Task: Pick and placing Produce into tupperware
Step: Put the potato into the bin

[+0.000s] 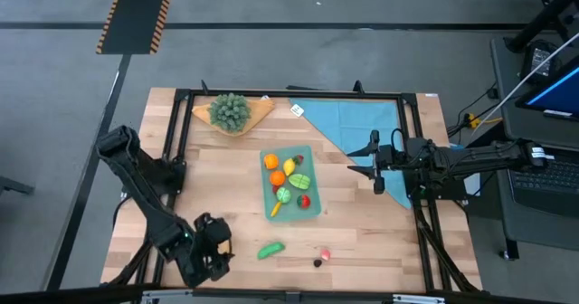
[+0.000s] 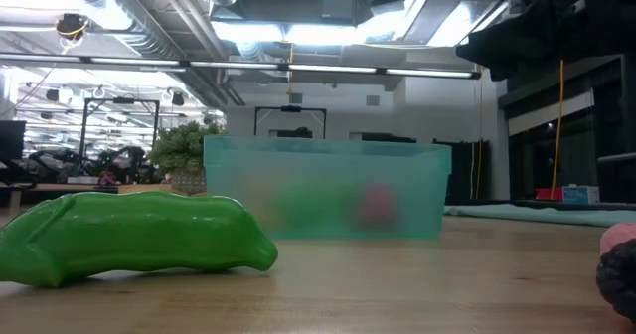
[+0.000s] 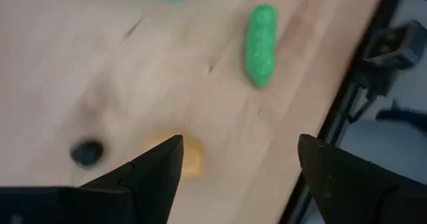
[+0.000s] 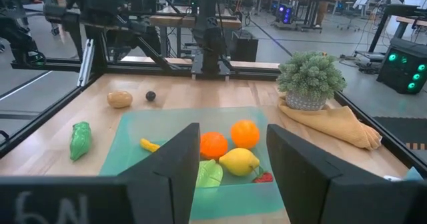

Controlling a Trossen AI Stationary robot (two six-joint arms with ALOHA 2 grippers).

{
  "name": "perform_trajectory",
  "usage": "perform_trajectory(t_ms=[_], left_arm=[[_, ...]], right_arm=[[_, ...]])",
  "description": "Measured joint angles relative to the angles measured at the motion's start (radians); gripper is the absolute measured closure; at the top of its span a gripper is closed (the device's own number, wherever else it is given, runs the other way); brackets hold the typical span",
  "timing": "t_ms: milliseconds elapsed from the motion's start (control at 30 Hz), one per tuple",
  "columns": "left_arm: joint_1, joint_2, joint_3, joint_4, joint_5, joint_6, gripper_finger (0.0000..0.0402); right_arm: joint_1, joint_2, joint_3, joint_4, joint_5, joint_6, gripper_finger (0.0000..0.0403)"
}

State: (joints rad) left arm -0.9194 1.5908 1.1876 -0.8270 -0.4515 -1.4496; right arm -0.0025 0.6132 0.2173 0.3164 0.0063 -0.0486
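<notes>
Green pea pod [image 2: 134, 234] fills the near left of the low view, lying on pale wood table [image 2: 417, 284]. Behind it stands the teal tub [image 2: 326, 189], with blurred colours inside. A dark piece [image 2: 618, 274] and a pink one [image 2: 618, 237] sit at the right edge. Beyond is a workshop hall with ceiling lights and pipes, and a leafy bunch [image 2: 185, 145] behind the tub.

From above, the tub [image 1: 310, 152] sits mid-table holding oranges [image 1: 273, 169], a lemon [image 1: 289, 166] and other produce. The pod [image 1: 270, 249], pink piece [image 1: 325, 252] and dark piece [image 1: 317, 262] lie near the front edge. The bunch [image 1: 230, 110] rests on a tan cloth [image 1: 260, 109]; a blue cloth [image 1: 362, 123] covers the far right. The left gripper [image 1: 215, 250] hangs at the front left, the right gripper [image 1: 374, 166] just right of the tub.

Left wrist view: fingers [image 3: 157, 174] apart, empty, above bare wood with the pod [image 3: 260, 45], a tan piece [image 3: 190, 154] and the dark piece [image 3: 87, 152].

Right wrist view: fingers [image 4: 177, 164] apart, empty, over the tub [image 4: 133, 127]; metal frames and desks fill the room behind.
</notes>
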Motion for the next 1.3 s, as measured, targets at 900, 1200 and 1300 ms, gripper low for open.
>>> perform_trajectory(t_ms=[900,1200,1300], left_arm=[[0.016,0.290,0.310,-0.352,0.098,-0.715,0.0115],[0.038,0.290,0.309,-0.317,0.098,-0.636,0.0115],[0.039,0.290,0.309,-0.317,0.097,-0.639,0.0115]], right_arm=[[0.000,0.011,0.000,-0.012,0.000,0.048,0.0227],[0.000,0.023,0.001,-0.013,0.000,0.048,0.0227],[0.000,0.025,0.001,-0.013,0.000,0.048,0.0227]])
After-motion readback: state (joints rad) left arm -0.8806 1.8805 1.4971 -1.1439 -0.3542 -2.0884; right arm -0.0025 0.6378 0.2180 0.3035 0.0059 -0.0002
